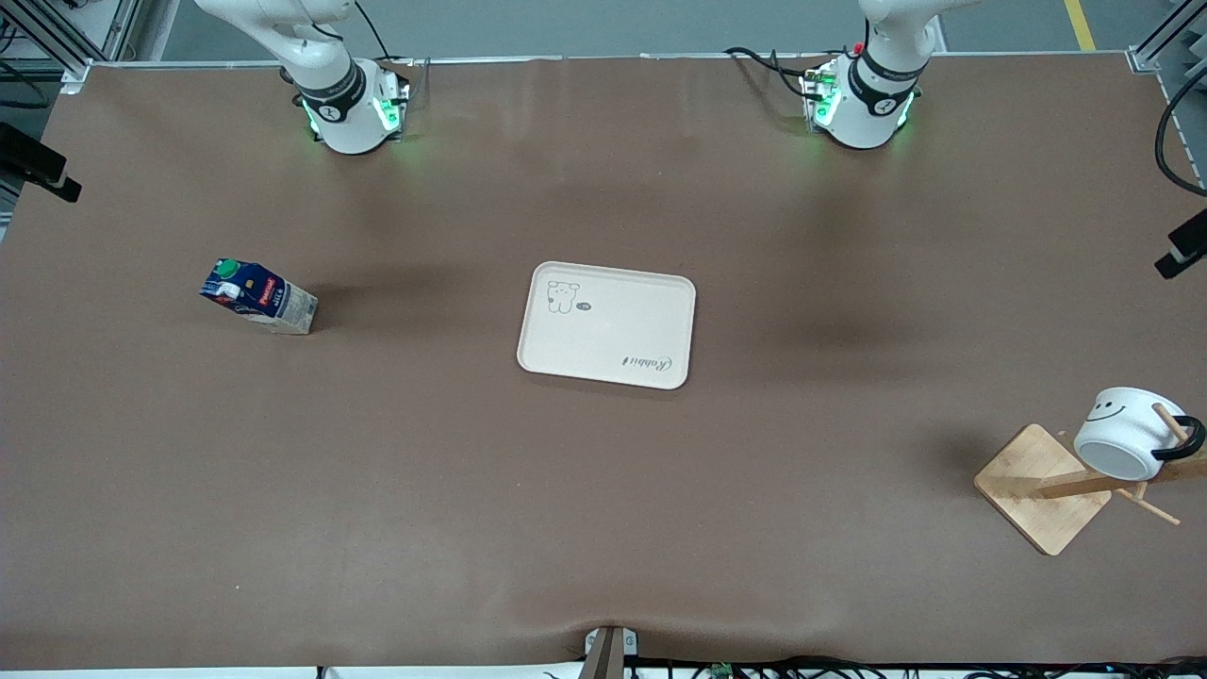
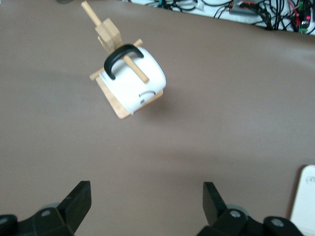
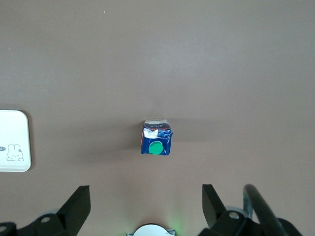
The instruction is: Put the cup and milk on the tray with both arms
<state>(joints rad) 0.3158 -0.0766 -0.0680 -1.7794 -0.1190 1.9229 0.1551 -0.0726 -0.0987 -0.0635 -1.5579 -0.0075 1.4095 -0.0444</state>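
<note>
The cream tray (image 1: pixel 613 330) lies at the table's middle. The milk (image 1: pixel 257 297) stands toward the right arm's end; in the right wrist view the milk (image 3: pixel 156 137) shows its green cap. The white cup (image 1: pixel 1122 432) hangs by its black handle on a peg of a wooden rack (image 1: pixel 1042 488) toward the left arm's end, nearer the front camera. My left gripper (image 2: pixel 146 186) is open and empty, high over bare table, with the cup (image 2: pixel 135 81) well apart from it. My right gripper (image 3: pixel 145 188) is open and empty, high over the table near its base.
Both grippers show in part at the front view's sides; the right arm's base (image 1: pixel 354 113) and the left arm's base (image 1: pixel 863 104) show at the table's edge. A tray corner shows in the left wrist view (image 2: pixel 304 201) and the right wrist view (image 3: pixel 14 140). Cables lie along the table's edges.
</note>
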